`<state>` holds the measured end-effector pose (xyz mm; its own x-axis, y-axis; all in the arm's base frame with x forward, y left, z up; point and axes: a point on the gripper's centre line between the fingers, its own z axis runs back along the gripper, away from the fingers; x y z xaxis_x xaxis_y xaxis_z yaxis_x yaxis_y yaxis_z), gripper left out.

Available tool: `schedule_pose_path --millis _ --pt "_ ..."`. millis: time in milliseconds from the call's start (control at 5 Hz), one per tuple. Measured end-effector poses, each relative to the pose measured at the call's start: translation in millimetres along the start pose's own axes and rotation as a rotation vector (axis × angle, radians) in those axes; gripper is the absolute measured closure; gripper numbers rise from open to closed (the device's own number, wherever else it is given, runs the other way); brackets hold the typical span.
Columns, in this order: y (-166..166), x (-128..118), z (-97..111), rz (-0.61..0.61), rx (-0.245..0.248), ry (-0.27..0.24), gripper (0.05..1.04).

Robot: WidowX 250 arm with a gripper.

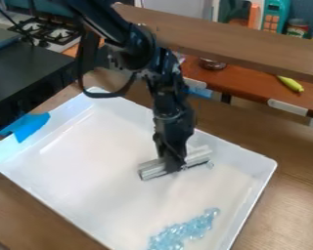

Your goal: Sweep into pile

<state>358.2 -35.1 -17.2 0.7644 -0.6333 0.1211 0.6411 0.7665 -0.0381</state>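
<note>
The black gripper (175, 165) is over the white tray (87, 195), right of the tray's middle, and is shut on a pale grey bar-shaped sweeping tool (152, 169). The tool lies low at the tray floor, its long side slanting from lower left to upper right. Light blue translucent pieces (185, 231) form an elongated cluster near the tray's front right part, apart from the tool. One small clear piece (211, 165) is by the tool's right end.
Blue tape (26, 127) holds the tray's left edge to the wooden table (296, 195). A raised wooden beam (231, 41) crosses behind the arm. Farther back are a stove (45, 31) and a yellow-green toy vegetable (290, 83).
</note>
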Motion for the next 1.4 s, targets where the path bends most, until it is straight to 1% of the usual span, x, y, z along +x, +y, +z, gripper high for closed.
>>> schedule_pose_path --millis 200,600,1000,1200,1400 --pt "-18.8 -8.6 0.5 -0.032 -0.013 0.004 0.712" --pt "-66.0 -19.9 0.6 -0.12 -0.057 0.027 0.712" --pt "-94.9 -36.0 5.2 -0.147 -0.108 0.048 0.712" --pt "-79.4 -31.6 20.0 -0.047 -0.088 -0.033 0.711" --pt "-31.9 -45.1 28.4 0.203 -0.079 -0.139 0.712"
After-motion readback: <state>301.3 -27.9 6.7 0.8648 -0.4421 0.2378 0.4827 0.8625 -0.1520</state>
